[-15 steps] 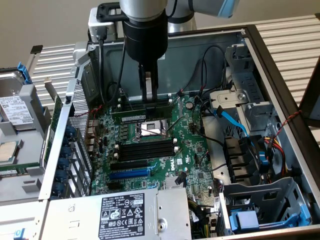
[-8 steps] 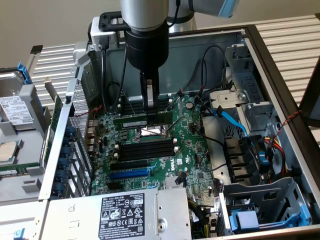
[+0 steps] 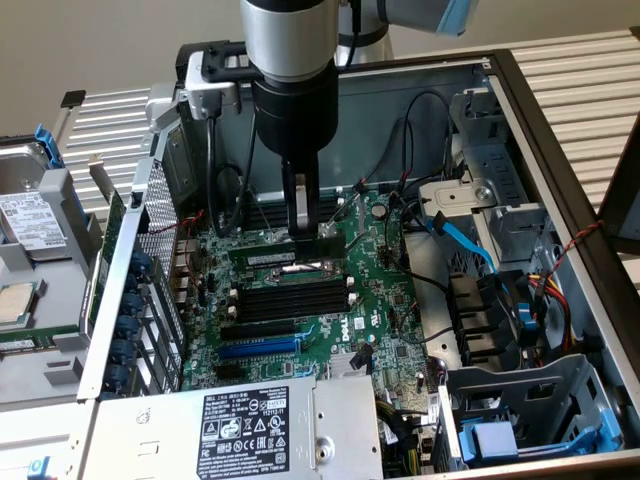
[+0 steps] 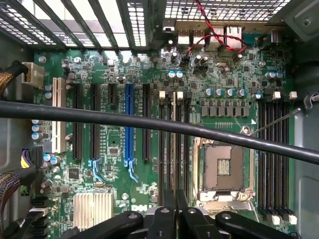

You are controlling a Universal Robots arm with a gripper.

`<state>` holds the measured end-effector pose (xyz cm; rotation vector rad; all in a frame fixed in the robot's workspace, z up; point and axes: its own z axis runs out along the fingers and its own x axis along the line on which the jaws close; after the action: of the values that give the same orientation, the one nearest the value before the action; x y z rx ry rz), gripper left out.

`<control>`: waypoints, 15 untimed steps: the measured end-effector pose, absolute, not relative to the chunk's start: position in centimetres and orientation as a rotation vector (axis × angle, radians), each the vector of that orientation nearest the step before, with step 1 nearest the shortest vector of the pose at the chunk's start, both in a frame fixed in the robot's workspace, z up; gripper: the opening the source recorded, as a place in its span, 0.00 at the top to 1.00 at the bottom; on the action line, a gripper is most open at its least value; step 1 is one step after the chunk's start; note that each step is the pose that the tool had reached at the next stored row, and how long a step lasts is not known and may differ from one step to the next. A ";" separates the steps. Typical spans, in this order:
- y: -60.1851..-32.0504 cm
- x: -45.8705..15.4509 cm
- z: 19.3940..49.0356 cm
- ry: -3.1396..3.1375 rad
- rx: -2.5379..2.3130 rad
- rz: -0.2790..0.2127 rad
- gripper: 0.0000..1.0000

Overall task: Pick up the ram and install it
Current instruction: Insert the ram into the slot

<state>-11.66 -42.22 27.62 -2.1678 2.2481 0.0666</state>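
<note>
The ram (image 3: 275,256), a thin green stick with a small white label, hangs level just above the motherboard (image 3: 385,300) inside the open computer case. My gripper (image 3: 302,236) comes straight down on it and is shut on its upper edge near the middle. Under it lies the CPU socket (image 3: 305,270), with a bank of black memory slots (image 3: 290,300) just in front. In the wrist view my gripper (image 4: 174,216) shows closed fingers lined up over the black slots (image 4: 174,129) beside the socket (image 4: 219,167); the ram is hard to make out there.
A blue slot strip (image 3: 258,349) (image 4: 129,119) lies among the black expansion slots. A black cable (image 4: 149,122) crosses the wrist view above the board. The power supply (image 3: 250,430) stands at the front, drive bays and a blue cable (image 3: 465,240) on the exterior view's right, a hard drive (image 3: 30,220) outside the case on its left.
</note>
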 end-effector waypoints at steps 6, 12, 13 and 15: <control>-42.4 -11.7 27.1 2.248 -2.168 0.066 0.88; -42.4 -11.7 26.2 2.249 -2.169 0.064 0.88; -42.4 -11.7 26.0 2.249 -2.169 0.064 0.88; -42.4 -11.7 25.7 2.250 -2.169 0.063 0.88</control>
<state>-11.66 -42.37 25.75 -2.1693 2.2498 0.0632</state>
